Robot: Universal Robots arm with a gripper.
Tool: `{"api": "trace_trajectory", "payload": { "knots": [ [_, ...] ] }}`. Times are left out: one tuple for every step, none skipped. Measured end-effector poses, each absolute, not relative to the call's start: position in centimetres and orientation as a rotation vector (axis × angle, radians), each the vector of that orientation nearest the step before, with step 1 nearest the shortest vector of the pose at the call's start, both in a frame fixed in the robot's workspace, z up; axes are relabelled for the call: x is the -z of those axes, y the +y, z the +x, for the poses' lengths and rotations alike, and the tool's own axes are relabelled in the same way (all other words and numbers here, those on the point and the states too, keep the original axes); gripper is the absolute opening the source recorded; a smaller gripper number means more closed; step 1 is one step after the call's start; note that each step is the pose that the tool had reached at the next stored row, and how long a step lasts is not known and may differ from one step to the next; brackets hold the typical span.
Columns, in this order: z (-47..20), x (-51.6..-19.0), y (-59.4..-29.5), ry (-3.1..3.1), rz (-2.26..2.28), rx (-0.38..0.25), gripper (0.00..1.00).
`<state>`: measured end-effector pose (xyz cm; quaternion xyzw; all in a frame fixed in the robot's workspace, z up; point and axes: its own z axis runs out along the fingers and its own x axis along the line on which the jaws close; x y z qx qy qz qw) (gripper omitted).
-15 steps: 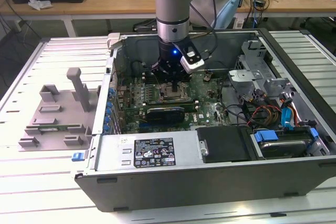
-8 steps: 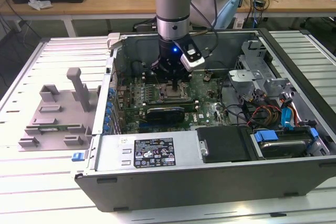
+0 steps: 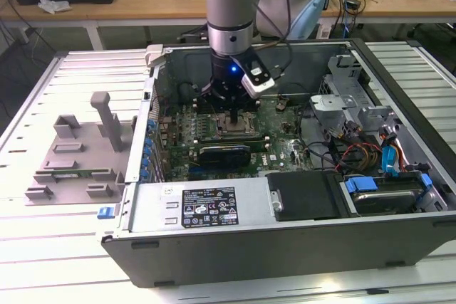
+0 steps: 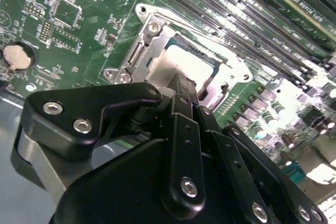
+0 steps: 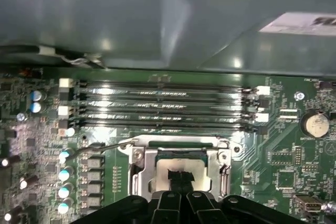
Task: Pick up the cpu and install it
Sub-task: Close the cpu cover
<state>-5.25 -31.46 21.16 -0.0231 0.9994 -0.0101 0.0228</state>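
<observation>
cpu point(image 4: 185, 68) within socket frame point(image 4: 156, 43), tray point(image 3: 71, 151) outside computer case point(image 3: 285, 243)

An electronics workshop or lab: cable-strewn wooden benches point(image 3: 142, 1), an open computer case point(image 3: 285, 247) on a slatted metal table point(image 3: 43, 261).

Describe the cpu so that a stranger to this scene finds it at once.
Inside the open computer case lies a green motherboard. Beside its long memory slots sits a metal socket frame; the cpu is the only flat silvery-white square, inside that frame, under the gripper.
</observation>
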Motion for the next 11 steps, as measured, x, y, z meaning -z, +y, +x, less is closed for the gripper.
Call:
{"api": "trace_trajectory", "payload": {
  "knots": [
    [-5.4,-21.2,-31.6,3.095,-0.076,0.031,0.11],
    [-5.6,-21.2,-31.8,3.095,-0.082,0.031,0.11],
    [-5.7,-21.1,-31.9,3.095,-0.085,0.03,0.11],
    [-5.9,-21.1,-31.9,3.094,-0.087,0.03,0.11],
    [-6.5,-21.1,-31.9,3.094,-0.089,0.03,0.11],
    [-7.1,-21.0,-31.9,3.094,-0.09,0.03,0.11],
    [-7.3,-21.0,-31.9,3.094,-0.091,0.03,0.11],
    [-7.4,-20.9,-31.9,3.094,-0.091,0.03,0.11],
    [-7.6,-20.8,-31.9,3.094,-0.092,0.03,0.11],
    [-7.7,-20.7,-31.9,3.094,-0.092,0.03,0.11],
    [-7.7,-20.7,-31.9,3.094,-0.092,0.03,0.11]
  ]
}}
